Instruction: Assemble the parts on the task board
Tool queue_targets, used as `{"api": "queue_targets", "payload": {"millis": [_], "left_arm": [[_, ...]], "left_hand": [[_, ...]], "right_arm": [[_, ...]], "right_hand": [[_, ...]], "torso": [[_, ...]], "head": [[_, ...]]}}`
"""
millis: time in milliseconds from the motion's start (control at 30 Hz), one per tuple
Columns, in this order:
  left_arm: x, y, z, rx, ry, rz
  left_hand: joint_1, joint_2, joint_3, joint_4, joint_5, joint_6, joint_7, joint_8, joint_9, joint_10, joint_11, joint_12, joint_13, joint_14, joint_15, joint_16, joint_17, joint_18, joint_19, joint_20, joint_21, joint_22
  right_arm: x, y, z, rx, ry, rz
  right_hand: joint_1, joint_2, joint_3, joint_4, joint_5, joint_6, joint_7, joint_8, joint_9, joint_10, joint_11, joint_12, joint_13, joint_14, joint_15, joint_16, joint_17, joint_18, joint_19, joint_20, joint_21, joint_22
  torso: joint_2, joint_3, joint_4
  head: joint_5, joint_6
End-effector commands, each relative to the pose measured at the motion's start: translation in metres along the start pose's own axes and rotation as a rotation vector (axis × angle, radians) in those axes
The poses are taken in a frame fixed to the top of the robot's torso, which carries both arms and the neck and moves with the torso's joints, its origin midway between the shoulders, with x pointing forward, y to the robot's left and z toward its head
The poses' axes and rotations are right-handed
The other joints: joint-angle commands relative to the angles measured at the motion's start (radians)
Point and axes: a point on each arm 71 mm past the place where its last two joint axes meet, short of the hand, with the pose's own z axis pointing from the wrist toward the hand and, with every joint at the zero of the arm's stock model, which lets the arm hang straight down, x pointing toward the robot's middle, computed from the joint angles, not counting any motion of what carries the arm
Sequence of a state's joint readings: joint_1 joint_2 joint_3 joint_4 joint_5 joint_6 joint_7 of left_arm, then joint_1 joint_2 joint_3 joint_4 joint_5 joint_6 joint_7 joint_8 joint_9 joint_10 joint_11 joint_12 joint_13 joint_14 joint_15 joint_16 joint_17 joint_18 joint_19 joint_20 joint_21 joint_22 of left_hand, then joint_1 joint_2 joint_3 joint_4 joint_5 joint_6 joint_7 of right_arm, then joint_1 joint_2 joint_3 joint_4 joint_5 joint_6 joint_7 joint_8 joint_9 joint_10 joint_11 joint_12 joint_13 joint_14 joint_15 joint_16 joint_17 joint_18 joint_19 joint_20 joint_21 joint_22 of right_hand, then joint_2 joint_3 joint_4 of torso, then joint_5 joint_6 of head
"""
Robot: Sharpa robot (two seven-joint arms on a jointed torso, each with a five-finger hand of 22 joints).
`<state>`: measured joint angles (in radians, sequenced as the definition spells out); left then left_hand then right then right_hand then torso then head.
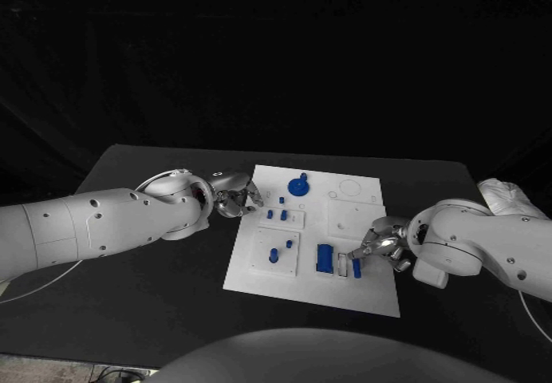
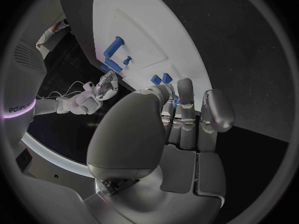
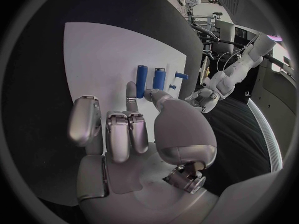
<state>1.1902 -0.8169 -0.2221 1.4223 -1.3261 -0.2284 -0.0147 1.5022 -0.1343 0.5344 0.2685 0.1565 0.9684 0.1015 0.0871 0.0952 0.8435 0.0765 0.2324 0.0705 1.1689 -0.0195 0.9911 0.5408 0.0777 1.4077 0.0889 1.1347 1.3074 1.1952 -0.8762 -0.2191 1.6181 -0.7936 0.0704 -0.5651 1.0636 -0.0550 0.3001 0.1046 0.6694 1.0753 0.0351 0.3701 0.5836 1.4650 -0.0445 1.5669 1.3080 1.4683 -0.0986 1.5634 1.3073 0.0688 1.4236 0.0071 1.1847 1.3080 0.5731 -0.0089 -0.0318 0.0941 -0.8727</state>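
Over the white rectangular task board, the right hand reaches for small, likely light, rigid blue cylindrical plastic parts, best pinched mid-length; it most likely already holds one, and the left hand holds nothing.

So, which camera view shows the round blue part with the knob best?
The head view: the round blue part sits unobstructed near the task board's far edge, seen from above. In the two wrist views I cannot make it out; they show other blue pieces beyond each hand's fingers.
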Motion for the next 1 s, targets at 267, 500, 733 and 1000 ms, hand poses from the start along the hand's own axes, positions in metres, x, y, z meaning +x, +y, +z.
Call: {"api": "queue_targets", "payload": {"millis": [267, 500, 733, 1000], "left_arm": [[0.0013, -0.0012, 0.0008, -0.001, 0.018, -0.004], [0.0014, -0.0015, 0.0011, -0.001, 0.019, -0.004], [0.0016, -0.0014, 0.0013, -0.003, 0.021, -0.004], [0.0019, -0.0013, 0.0014, -0.005, 0.025, -0.004]], "left_hand": [[0.005, 0.004, 0.006, 0.001, 0.003, -0.007, -0.001, 0.001, 0.001, 0.009, 0.0, -0.004, -0.001, -0.006, 0.004, -0.005, -0.001, 0.007, -0.004, 0.002, -0.006, 0.151], [0.004, 0.004, 0.006, 0.001, 0.003, -0.008, -0.002, 0.001, 0.001, 0.01, 0.0, -0.004, -0.001, -0.006, 0.004, -0.006, -0.002, 0.008, -0.005, 0.003, -0.008, 0.151], [0.004, 0.004, 0.006, 0.001, 0.003, -0.008, -0.002, 0.001, 0.001, 0.01, 0.0, -0.004, -0.001, -0.006, 0.004, -0.006, -0.002, 0.008, -0.005, 0.003, -0.008, 0.151], [0.004, 0.004, 0.006, 0.001, 0.003, -0.008, -0.002, 0.001, 0.001, 0.01, 0.001, -0.004, -0.001, -0.007, 0.004, -0.006, -0.002, 0.009, -0.007, 0.003, -0.014, 0.149]], "right_arm": [[0.0064, 0.0033, 0.0054, 0.008, 0.07, 0.032], [0.006, 0.0044, 0.008, 0.01, 0.068, 0.038], [0.006, 0.0058, 0.0088, 0.002, 0.061, 0.051], [0.0061, 0.0062, 0.0093, 0.003, 0.061, 0.054]], "right_hand": [[-0.008, 0.006, 0.063, -0.053, -0.004, -0.025, -0.011, -0.009, 0.005, 0.106, -0.003, 0.004, 0.263, 0.097, -0.004, -0.008, 0.244, 0.015, -0.004, 0.002, -0.014, 0.15], [-0.02, 0.011, 0.065, -0.047, -0.017, -0.029, -0.008, -0.014, 0.013, 0.106, -0.001, 0.004, 0.263, 0.095, -0.002, -0.011, 0.24, 0.016, -0.008, 0.004, -0.023, 0.148], [-0.035, 0.017, 0.066, -0.039, -0.04, -0.034, -0.006, -0.022, 0.021, 0.106, 0.002, 0.004, 0.263, 0.094, 0.001, -0.015, 0.235, 0.017, -0.011, 0.007, -0.032, 0.146], [-0.04, 0.02, 0.067, -0.037, -0.053, -0.037, -0.005, -0.027, 0.026, 0.106, 0.003, 0.004, 0.263, 0.092, 0.002, -0.019, 0.23, 0.019, -0.014, 0.008, -0.04, 0.144]], "torso": [[0.0, 0.0008, -0.0004], [0.001, 0.0001, -0.0013], [0.0, 0.0009, -0.0002], [0.0, 0.0009, 0.0]], "head": [[0.002, 0.0], [0.002, 0.0], [0.002, 0.0], [0.004, 0.0]]}}
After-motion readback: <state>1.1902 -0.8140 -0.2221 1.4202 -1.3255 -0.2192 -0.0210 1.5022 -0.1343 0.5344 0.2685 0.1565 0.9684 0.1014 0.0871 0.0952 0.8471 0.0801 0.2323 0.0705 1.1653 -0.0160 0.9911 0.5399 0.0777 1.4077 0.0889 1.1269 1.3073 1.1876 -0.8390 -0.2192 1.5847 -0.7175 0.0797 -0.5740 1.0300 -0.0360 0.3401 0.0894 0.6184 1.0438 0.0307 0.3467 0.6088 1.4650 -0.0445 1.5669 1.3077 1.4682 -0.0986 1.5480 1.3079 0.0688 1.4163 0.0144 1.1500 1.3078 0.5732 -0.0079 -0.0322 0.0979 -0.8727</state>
